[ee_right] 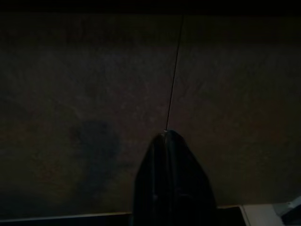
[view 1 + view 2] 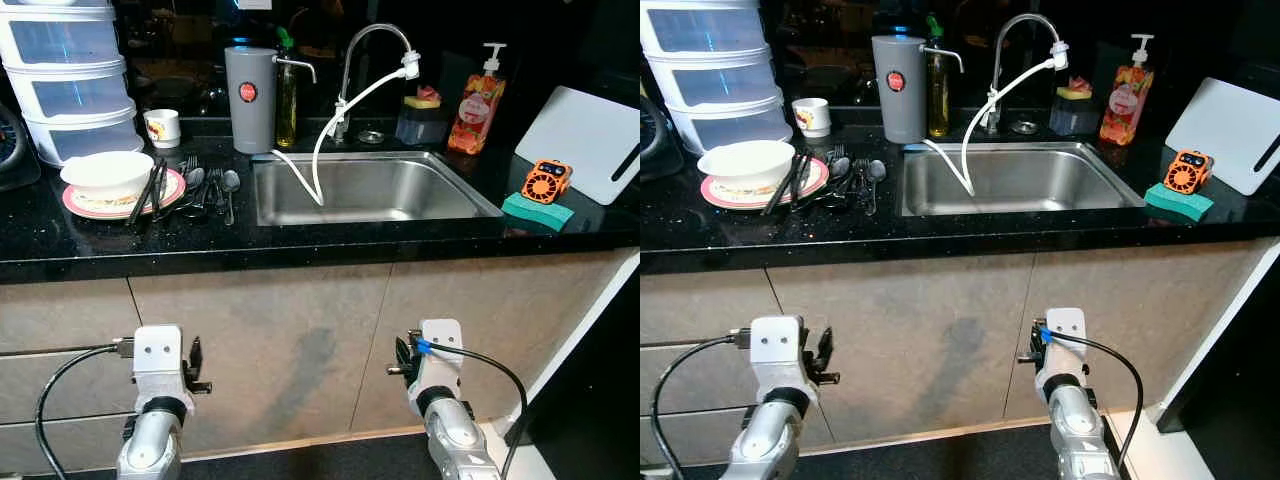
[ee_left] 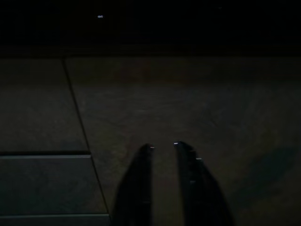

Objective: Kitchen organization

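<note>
We hold both arms low before the beige cabinet fronts, under the black stone table (image 2: 300, 250). Our left hand (image 3: 163, 147) has its fingers slightly apart; our right hand (image 1: 168, 136) has them pressed together. The white bowl on a pink-rimmed plate (image 2: 107, 172), with dark cutlery (image 2: 205, 187) just beside it, lies up and leftward, left of the steel sink (image 2: 365, 188), so our left arm seems nearer.

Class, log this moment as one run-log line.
left claw: open, low | right claw: shut, low | bowl: on plate | sink: empty
</note>
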